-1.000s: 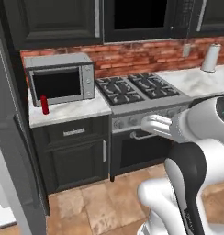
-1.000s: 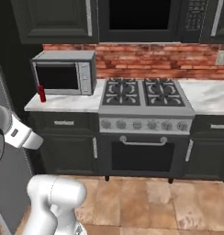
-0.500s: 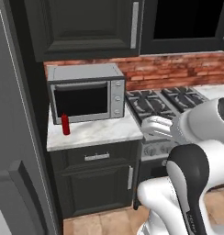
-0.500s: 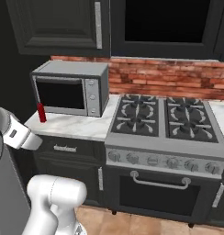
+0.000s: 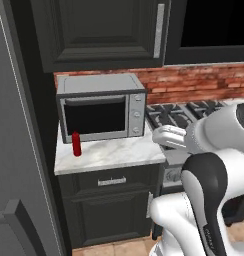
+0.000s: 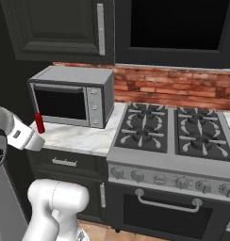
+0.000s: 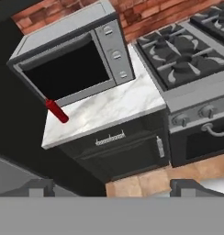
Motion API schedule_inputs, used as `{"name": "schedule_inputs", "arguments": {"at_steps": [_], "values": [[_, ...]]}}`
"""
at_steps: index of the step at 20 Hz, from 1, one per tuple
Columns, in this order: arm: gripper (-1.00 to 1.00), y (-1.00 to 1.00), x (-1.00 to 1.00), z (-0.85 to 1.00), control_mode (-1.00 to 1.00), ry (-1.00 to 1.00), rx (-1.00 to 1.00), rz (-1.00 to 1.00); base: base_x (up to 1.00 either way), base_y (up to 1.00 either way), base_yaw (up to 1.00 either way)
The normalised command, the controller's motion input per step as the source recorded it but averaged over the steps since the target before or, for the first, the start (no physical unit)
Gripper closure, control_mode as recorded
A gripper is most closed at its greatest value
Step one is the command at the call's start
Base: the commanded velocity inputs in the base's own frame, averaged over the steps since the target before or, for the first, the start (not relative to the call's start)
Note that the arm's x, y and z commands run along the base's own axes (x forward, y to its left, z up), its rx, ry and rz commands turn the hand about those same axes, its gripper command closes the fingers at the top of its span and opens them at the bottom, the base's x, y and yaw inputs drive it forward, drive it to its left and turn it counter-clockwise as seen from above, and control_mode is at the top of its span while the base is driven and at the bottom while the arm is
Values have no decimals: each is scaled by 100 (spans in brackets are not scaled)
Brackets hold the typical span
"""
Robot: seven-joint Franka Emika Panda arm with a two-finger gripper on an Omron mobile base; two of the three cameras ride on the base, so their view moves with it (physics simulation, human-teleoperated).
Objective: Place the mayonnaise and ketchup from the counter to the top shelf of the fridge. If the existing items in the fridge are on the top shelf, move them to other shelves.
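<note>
The ketchup (image 5: 76, 144) is a slim red bottle standing upright on the white marble counter (image 5: 119, 152), just in front of the microwave's left corner. It also appears as the ketchup (image 6: 39, 123) and the ketchup (image 7: 56, 111). My gripper (image 7: 113, 189) is open and empty. It hangs well above and in front of the counter (image 7: 114, 108), far from the bottle. The grey fridge (image 5: 16, 150) rises along the left edge with its inside hidden. The mayonnaise and the existing items are out of view.
A silver microwave (image 5: 101, 106) takes up the back of the counter under dark wall cabinets. A grey gas stove (image 6: 168, 136) with an oven handle adjoins the counter on the right. Dark drawers (image 7: 111, 142) sit below the slab, over a tiled floor.
The whole picture has shifted and grown: the base has driven left and closer to the microwave counter. The ketchup has not moved and the gripper stays open.
</note>
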Motion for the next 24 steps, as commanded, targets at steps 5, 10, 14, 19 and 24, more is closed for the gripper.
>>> {"name": "schedule_inputs", "arguments": {"at_steps": [5, 10, 14, 19, 24], "values": [[-100, 35, 73, -5, -100, 14, 0, 34, 0, 0, 0], [-100, 44, 96, -19, -100, 14, -6, 22, 0, 0, 0], [-100, 41, 91, -49, -100, 10, -9, 17, 0, 0, 0], [-100, 61, 62, -74, -100, 2, -17, 22, 0, 0, 0], [-100, 80, 66, -48, -100, 0, -11, 16, 0, 0, 0]]}}
